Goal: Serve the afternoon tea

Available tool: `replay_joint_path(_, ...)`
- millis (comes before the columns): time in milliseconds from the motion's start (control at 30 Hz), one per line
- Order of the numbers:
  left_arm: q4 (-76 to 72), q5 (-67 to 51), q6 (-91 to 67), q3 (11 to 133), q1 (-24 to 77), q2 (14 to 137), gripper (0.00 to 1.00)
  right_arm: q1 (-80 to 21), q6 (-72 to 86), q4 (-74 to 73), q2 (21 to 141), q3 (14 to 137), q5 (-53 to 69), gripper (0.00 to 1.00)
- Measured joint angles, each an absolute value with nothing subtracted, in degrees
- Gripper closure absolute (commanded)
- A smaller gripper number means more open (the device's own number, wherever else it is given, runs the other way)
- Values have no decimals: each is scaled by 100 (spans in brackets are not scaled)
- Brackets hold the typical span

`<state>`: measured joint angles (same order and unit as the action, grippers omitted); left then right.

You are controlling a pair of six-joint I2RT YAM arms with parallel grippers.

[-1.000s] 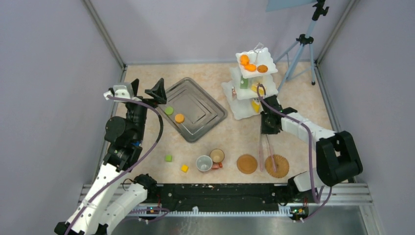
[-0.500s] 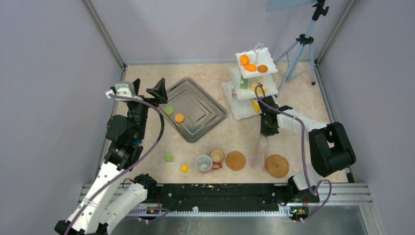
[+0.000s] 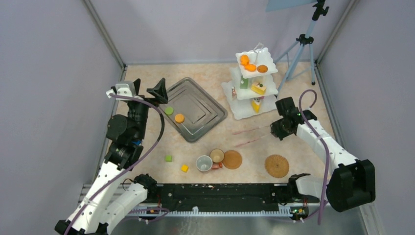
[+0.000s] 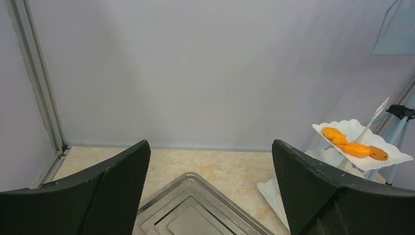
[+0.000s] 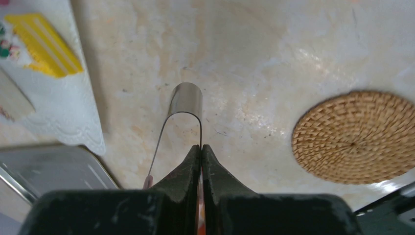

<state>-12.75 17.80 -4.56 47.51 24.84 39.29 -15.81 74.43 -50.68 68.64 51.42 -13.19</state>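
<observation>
Top external: right tool [image 3: 274, 130] swung tongs [image 3: 252, 136] leftward; mat [image 3: 232, 159] beside cups [image 3: 204, 163].

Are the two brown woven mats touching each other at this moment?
Apart. The top external view shows a strip of bare table between the first mat and the second mat.

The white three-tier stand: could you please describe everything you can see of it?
The white three-tier stand stands upright on the table, at the far right. Its three scalloped square tiers look like plastic, with a clear handle on top. The top tier carries orange rounds and a brown biscuit; the middle, a green piece and yellow cake wedge; the bottom, another yellow wedge. Nothing else touches it.
</observation>
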Motion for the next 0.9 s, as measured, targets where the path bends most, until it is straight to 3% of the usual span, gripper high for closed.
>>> replay_joint_path(300,-1275,1776,-464,4751,2484,4003,1,-2394,10982,-4821,7146,4431,-1424,100)
replay_joint_path(333,-1275,1776,-464,4751,2484,4003,1,-2486,11161,-4772,7155,4431,-1428,66)
replay_joint_path(400,-1267,1780,-464,4751,2484,4001,1,-2582,11373,-4558,7146,4407,-1317,34)
replay_joint_path(433,-1269,1780,-464,4751,2484,4001,1,-2593,11382,-4375,7122,4344,-1251,24)
replay_joint_path(500,-1269,1782,-462,4751,2484,4001,1,-2611,11153,-4016,6984,4147,-1100,14)
replay_joint_path(667,-1264,1782,-462,4751,2484,4001,1,-2609,9747,-3938,6316,4064,-840,10)
replay_joint_path(900,-1240,1737,-473,4751,2484,4042,1,-2703,4853,-3651,5758,5050,-294,9)
